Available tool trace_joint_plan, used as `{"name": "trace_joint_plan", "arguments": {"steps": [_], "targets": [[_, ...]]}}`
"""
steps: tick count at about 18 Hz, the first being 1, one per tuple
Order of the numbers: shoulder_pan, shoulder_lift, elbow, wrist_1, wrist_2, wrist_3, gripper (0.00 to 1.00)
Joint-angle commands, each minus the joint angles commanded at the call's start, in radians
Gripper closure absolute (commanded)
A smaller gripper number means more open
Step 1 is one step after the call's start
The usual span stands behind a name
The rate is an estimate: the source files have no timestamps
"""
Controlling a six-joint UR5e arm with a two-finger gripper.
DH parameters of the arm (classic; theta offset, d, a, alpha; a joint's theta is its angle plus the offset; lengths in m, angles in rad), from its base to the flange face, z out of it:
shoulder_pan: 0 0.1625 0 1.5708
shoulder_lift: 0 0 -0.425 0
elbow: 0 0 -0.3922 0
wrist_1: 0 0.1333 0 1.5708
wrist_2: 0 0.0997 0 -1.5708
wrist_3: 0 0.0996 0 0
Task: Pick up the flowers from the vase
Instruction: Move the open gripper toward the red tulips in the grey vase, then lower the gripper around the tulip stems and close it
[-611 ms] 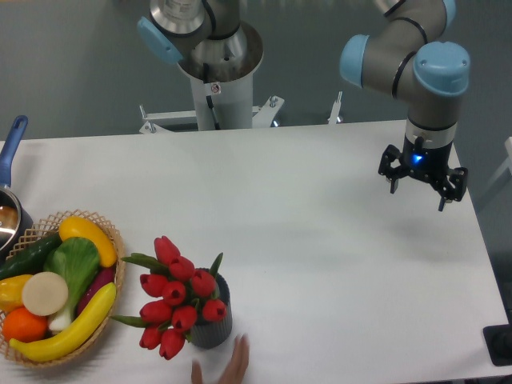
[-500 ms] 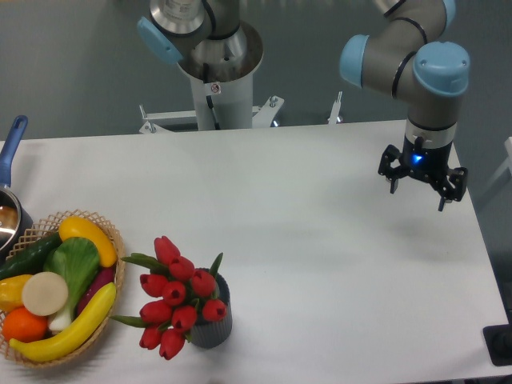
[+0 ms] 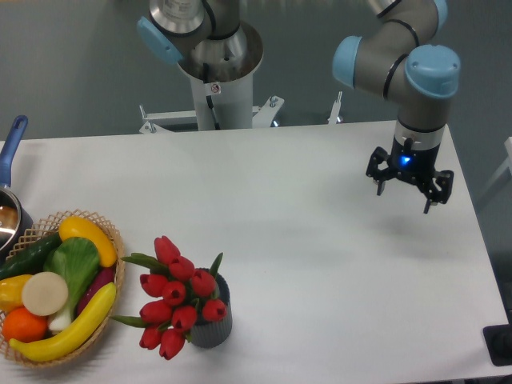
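The flowers [image 3: 178, 300], red tulip buds with green leaves, stand in the dark grey ribbed vase [image 3: 214, 328] near the table's front left. They lean left over the vase's rim. My gripper [image 3: 404, 192] hangs over the table's right side, far to the right of the flowers and further back. Its fingers are spread apart and hold nothing.
A woven basket [image 3: 41, 225] of toy fruit and vegetables sits left of the vase. A metal pot with a blue handle [image 3: 10, 152] is at the far left edge. The arm's base column [image 3: 214, 80] stands behind the table.
A hand at the front edge near the vase has gone from view. My gripper has moved a little left. The flowers and vase have not moved.
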Motion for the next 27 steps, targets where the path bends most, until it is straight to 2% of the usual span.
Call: {"name": "trace_joint_plan", "arguments": {"steps": [6,11,15,22,27], "targets": [[-0.077,0.011,-0.022,0.008,-0.377,-0.092,0.00],[-0.161,-0.004,-0.012,0.011,-0.482,-0.108,0.00],[-0.179,-0.026,-0.017,0.011,-0.744,-0.109,0.00],[-0.276,-0.095,0.061,0.014,-0.766,-0.108,0.00],[-0.308,-0.130,0.109,0.026,-0.770,-0.108,0.00]]}}
